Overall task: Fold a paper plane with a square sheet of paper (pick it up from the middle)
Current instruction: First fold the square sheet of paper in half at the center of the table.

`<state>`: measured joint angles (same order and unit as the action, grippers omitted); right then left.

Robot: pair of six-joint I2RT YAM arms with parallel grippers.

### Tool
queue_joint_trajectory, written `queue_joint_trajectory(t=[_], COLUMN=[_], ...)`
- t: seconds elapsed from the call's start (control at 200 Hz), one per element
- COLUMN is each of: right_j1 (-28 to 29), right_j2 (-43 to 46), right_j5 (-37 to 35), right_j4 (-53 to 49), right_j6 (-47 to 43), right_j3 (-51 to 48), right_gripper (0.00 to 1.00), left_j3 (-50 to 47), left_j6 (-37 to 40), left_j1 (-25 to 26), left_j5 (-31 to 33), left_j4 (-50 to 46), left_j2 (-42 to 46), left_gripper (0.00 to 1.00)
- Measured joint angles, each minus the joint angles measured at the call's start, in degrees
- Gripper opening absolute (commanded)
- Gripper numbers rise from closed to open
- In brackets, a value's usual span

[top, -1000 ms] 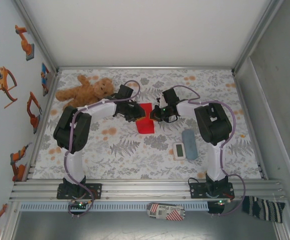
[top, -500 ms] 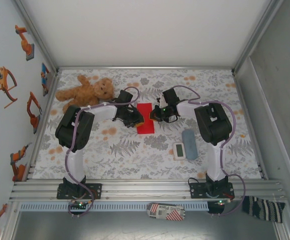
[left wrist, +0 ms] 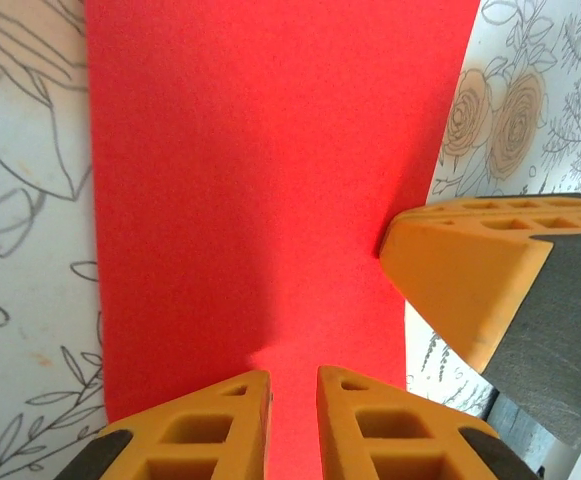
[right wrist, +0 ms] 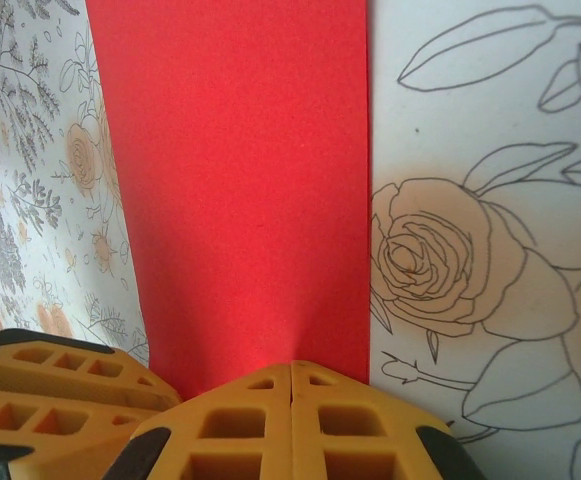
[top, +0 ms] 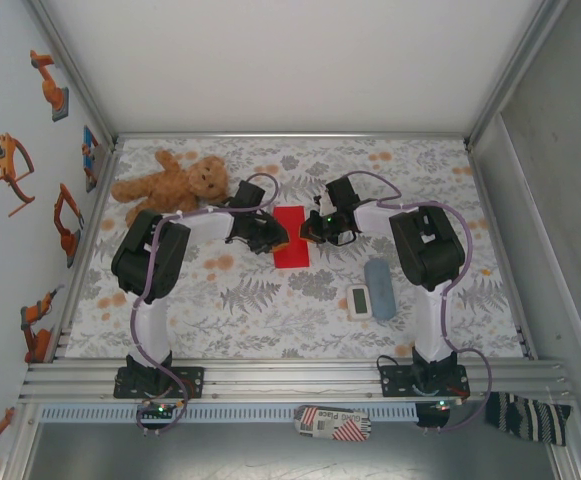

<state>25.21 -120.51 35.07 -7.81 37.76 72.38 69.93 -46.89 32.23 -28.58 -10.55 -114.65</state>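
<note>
Right gripper (right wrist: 290, 378): pressed tight together, tips down on one long edge of the square sheet of paper (right wrist: 230, 170). Left gripper (left wrist: 292, 385): spread just a little, with a thin gap and the red sheet showing through below. Tips down at the other long edge.

Between the two grippers, flat on the flowery table cloth (top: 270, 300): the sheet, shaped as a narrow red oblong, about the middle of the table.

A second ago: left gripper over the sheet, hiding its middle, the red looking bent. Half a second ago: already pulled back to the left edge, sheet flat and all in sight. Same now. Right gripper in the same spot all along.

Long sides running away from the arm bases, toward the back wall. Short ends near and far, both cut straight.

Farther out: a grey-blue block (top: 379, 276) and a white timer (top: 360, 300), to the right and nearer the bases. A teddy bear (top: 173, 180) at the far left. On the front rail, a red-and-white striped card (top: 335, 423) with the word "Place"; other letters too small to read.
</note>
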Motion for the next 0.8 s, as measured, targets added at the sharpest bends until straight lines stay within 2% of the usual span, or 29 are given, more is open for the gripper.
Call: queue_joint_trajectory(t=[0.461,0.616,0.801], right_j1=[-0.22,-0.28,-0.33], right_j2=[0.07,0.07,0.07], right_j5=[0.48,0.68,0.87], right_j4=[1.09,1.31,1.49], right_j6=[0.0,0.0,0.0], right_j3=[-0.79,-1.03,-1.14], right_gripper=[0.0,0.0,0.0], left_j3=[-1.57,-6.21,-9.64], left_j6=[1.84,4.68,6.12], left_j1=[-1.2,-2.54,-4.59], left_j5=[-1.49,-1.51,-0.68], left_j4=[2.47,2.08,-3.04], left_j2=[-1.11,2.32,7.21], left_gripper=[0.19,0.19,0.19])
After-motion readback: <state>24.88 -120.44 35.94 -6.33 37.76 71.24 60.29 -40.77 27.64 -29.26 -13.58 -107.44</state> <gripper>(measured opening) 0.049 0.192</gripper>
